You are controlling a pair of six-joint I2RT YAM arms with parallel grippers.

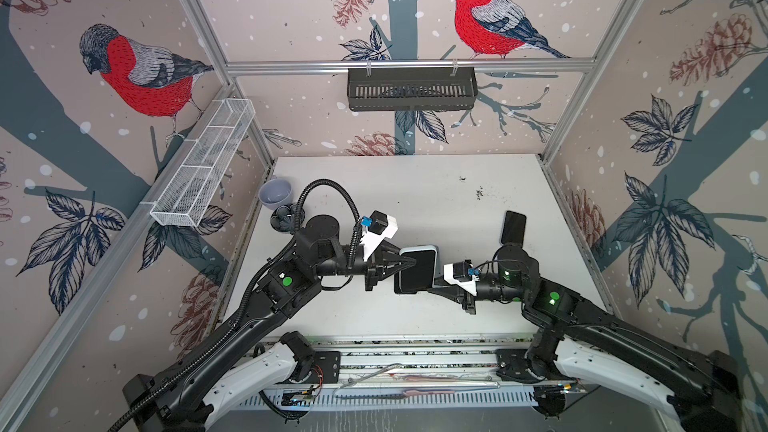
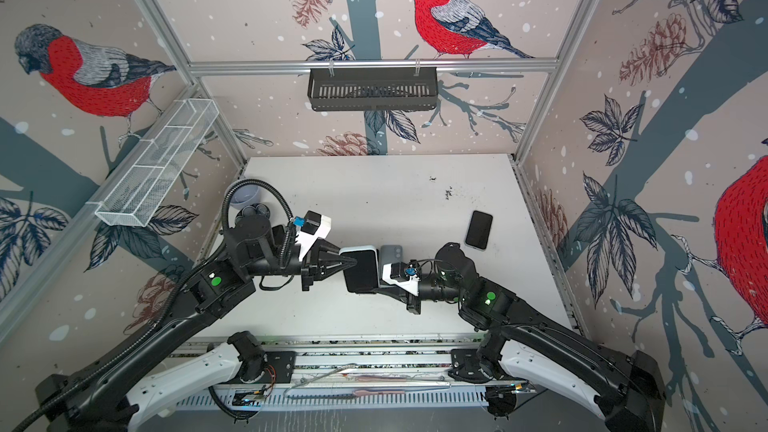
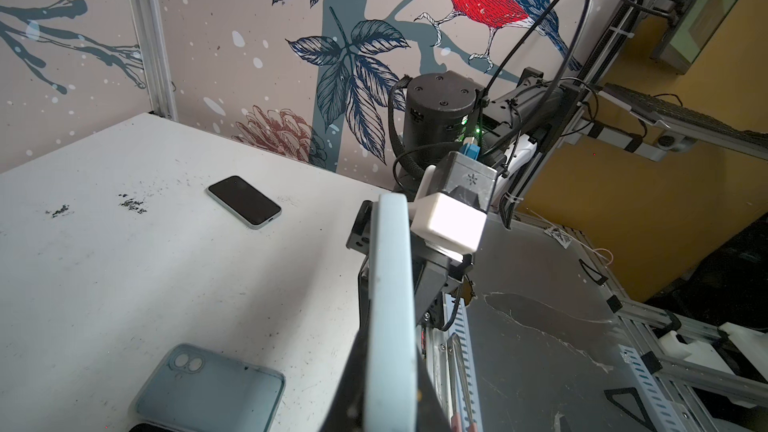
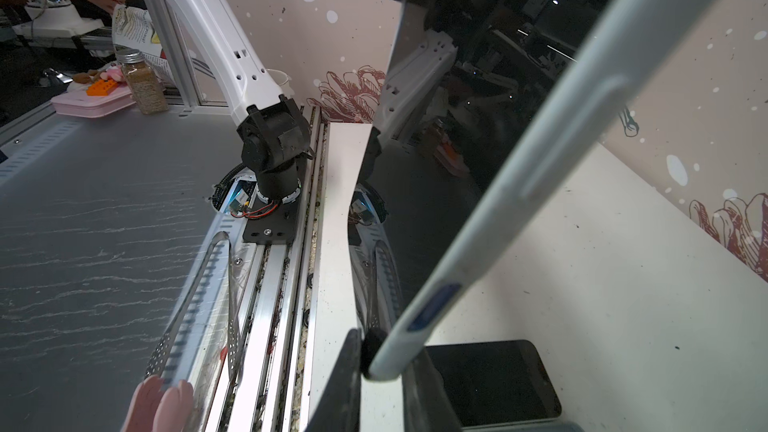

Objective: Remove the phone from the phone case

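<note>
Black fingers of the right gripper (image 4: 386, 371) are nearest, just past the front rail (image 1: 415, 351). In the right wrist view they straddle the lower corner of the phone case (image 4: 540, 151), one on each face with no gap that we can see, so we read them as clamped on its rim. Just below the middle of both top views the phone (image 1: 417, 272) sits in that pale blue case, held clear of the table (image 1: 415, 193). Its dark screen faces up, and its long axis runs from the lower to the upper part of the frame, leaning slightly right. We judge that the next move turns on that axis. The right gripper bites the right long edge low down, and the left gripper (image 1: 410, 262) is clenched on the left long edge higher up. The two holds therefore sit across the short width, diagonally opposed, with the right one nearer than the other. Both seem to pinch rim and phone together, so we think one hold must shift to the case alone before the two can part. Farther back a grey-blue spare case (image 2: 390, 253) lies on the table just beyond the held one. Farther still, toward the right of the frame, a loose phone (image 1: 513, 228) lies flat, well apart.
</note>
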